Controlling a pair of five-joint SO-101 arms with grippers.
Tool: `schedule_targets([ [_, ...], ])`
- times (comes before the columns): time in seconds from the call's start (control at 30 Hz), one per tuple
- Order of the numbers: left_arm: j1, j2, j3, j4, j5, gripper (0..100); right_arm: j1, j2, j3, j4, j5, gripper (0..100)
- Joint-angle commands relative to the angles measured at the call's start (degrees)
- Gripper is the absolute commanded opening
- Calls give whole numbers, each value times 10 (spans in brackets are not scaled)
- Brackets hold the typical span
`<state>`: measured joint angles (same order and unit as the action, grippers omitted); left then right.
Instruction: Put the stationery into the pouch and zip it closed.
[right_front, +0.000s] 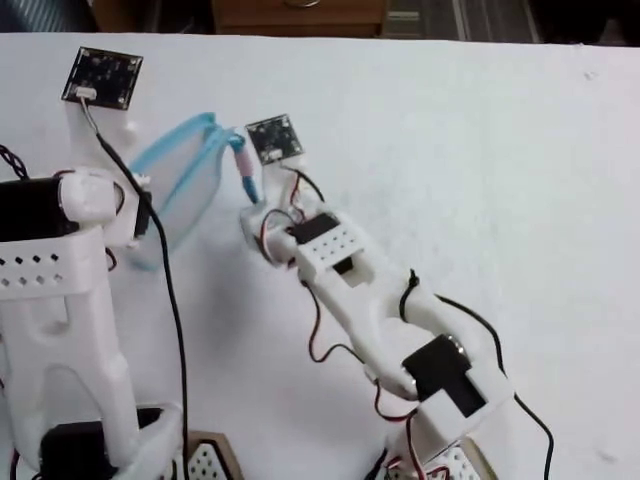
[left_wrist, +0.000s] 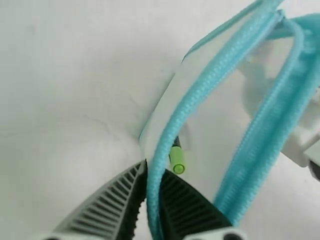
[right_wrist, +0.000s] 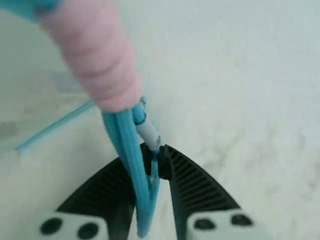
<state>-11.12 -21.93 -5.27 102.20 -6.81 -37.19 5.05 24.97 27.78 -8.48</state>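
One unzipped pouch (right_front: 183, 192) holds one green pen (left_wrist: 177, 163). Left end effector (left_wrist: 152, 186) clamps its rim; right end effector (right_wrist: 155, 166) pinches its zip pull (right_wrist: 132, 161).

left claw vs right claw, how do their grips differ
The left claw pinches the pouch's zipper edge; the right claw pinches the thin blue pull strap below the pink sleeve. The left claw sits by the green pen; the right claw sits at the pull end. Both are shut, with ribbed pads.
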Motion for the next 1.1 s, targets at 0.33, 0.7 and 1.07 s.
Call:
schedule_targets([
  [0.33,-6,-2,-7,1,3,23,-24,-51,-2,-1,11,233],
  [0.7,-4,-2,-7,1,3,23,-22,-42,-3,-58,11,233],
  [1.07,-6,-2,-7,1,2,23,-6,62,-6,-179,11,234],
])
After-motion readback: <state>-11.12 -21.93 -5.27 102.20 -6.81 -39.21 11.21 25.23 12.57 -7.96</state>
